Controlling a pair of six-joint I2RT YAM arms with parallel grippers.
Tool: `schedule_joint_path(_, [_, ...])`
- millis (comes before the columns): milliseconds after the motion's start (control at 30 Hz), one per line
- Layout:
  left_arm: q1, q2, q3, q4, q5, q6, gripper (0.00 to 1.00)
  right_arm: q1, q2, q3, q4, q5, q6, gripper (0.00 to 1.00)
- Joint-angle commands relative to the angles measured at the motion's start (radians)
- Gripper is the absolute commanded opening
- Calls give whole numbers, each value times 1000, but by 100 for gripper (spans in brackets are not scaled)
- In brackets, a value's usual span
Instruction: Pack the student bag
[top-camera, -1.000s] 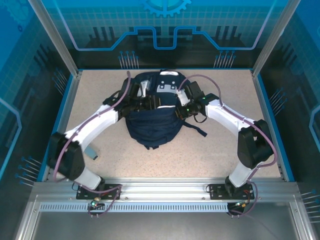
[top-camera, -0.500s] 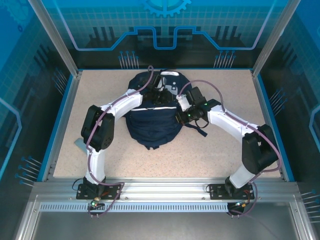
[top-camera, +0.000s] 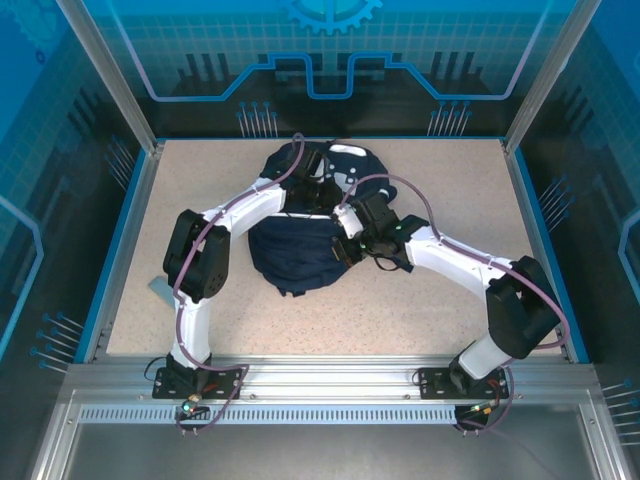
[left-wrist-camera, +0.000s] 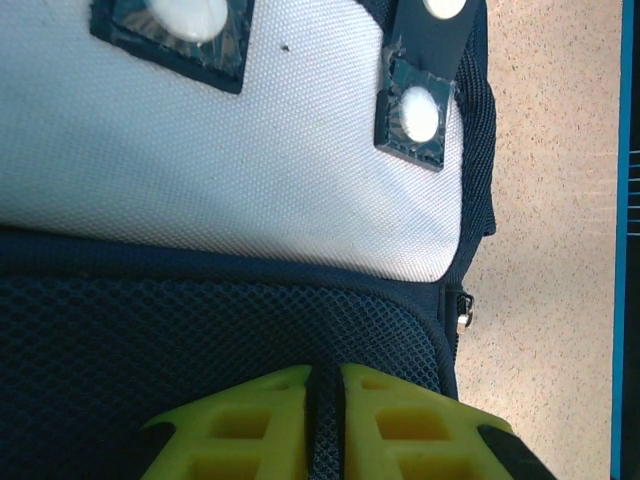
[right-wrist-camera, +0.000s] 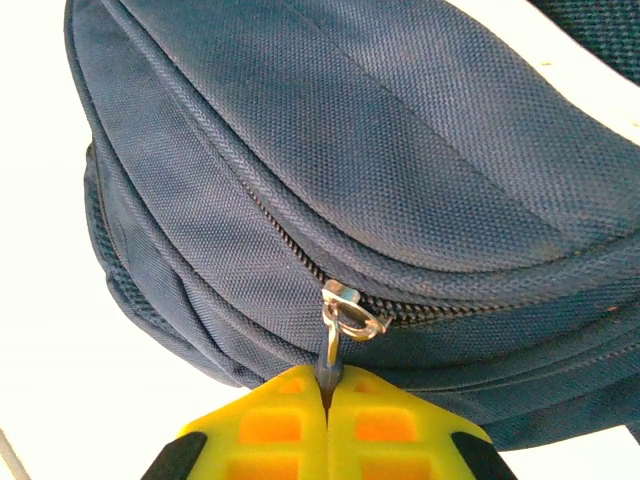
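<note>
On the far middle of the speckled desk (top-camera: 450, 290) lies the student bag (top-camera: 292, 262), a navy backpack with its rounded bottom toward the arms and its white-grey patch (top-camera: 345, 155) at the far end. Both arms bend inward over it, the left one reaching across its upper part and the right one coming in at its right side.

In the left wrist view, the left tool (left-wrist-camera: 322, 378) has its yellow fingers (left-wrist-camera: 255, 415) drawn nearly together, over the bag's dark mesh with nothing pinched between them yet. Just beyond the mesh is the white-grey patch, with round white studs (left-wrist-camera: 418, 112) on dark tabs along its far edge. A small metal zip piece (left-wrist-camera: 463, 320) hangs at the bag's right edge, next to bare desk.

In the right wrist view, the right tool (right-wrist-camera: 327, 378) has its fingers pressed together on the zipper pull (right-wrist-camera: 330, 362), whose metal slider (right-wrist-camera: 350, 308) sits on a curved zip line running across the navy fabric. The zip's teeth look closed on both sides of the slider.

A small grey flat thing (top-camera: 162, 290) lies on the desk, near the left arm's elbow.
</note>
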Motion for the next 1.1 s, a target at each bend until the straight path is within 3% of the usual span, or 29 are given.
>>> schedule_joint_path(0, [-4,13,0,-17,-6,-17,17,13,-76,-38,59,-112,68,6])
schedule_joint_path(133, [-3,-59,-10,-4,27,-19,28,-58,-156,-101,72,-105,173,39])
schedule_joint_path(333, [-2,-203,-94,-39,-21,-36,49,-174,-232,-149,52,-126,328,59])
schedule_joint_path(533, [-21,-403,-300,-27,-85,-44,54,-249,-242,-134,51,-163,445,67])
schedule_joint_path(767, [-148,-578,-474,-54,-239,-68,54,-280,-189,-91,78,-223,553,71])
schedule_joint_path(933, [-271,-557,-489,-60,-374,-106,51,-287,-151,-64,81,-228,611,70])
schedule_joint_path(1067, [-307,-488,-458,-39,-379,-107,47,-291,-143,-60,84,-228,630,69])
